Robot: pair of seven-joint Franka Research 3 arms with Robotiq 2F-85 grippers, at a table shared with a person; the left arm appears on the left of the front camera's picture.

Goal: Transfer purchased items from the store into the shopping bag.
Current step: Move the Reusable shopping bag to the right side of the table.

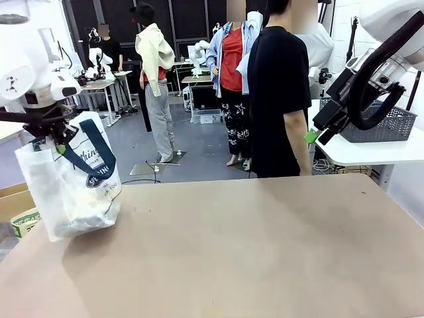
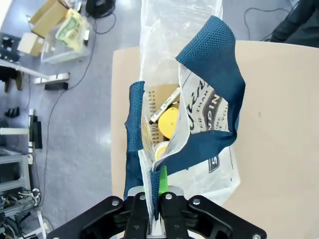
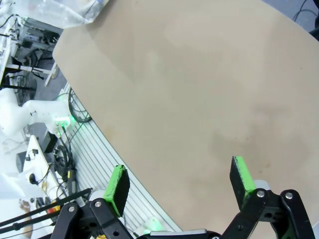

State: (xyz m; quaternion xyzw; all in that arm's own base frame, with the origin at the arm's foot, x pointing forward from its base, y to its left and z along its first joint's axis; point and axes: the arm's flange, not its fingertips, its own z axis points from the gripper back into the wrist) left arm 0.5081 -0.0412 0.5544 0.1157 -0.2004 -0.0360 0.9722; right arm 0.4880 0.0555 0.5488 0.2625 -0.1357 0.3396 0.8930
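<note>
Translucent plastic shopping bag (image 1: 69, 189) with navy strap handles (image 2: 212, 99) and a navy oval logo: hangs directly below the left end effector (image 1: 58, 140), its base just above the tan surface (image 1: 252, 252) at that arm's near corner. Bag leans slightly, its body bulging toward the surface's middle.

Left end effector (image 2: 155, 201): jaws pinched tight on the bag's upper edge, with plastic film and a fold of navy strap caught between the fingers; one green pad (image 2: 162, 179) shows just beside the strap. In the left wrist view the bag's mouth gapes just ahead of the fingers.

Contents, seen through the mouth: a round yellow item (image 2: 168, 122), a pale stick-shaped item (image 2: 164, 107) with dark markings lying across it, and a brown cardboard piece (image 2: 162, 94) behind both. Exact nature of each cannot be told.

Right end effector (image 3: 182, 181): jaws spread wide, nothing between the green pads, held above bare surface and well apart from the bag. In the front view it hangs raised at the far right side (image 1: 317, 134).

Person in a black shirt (image 1: 278, 93): stands beyond the surface's far edge, nearer the right end effector than the left.

Grey mesh basket (image 1: 384, 126): on a white side table behind the right arm.
</note>
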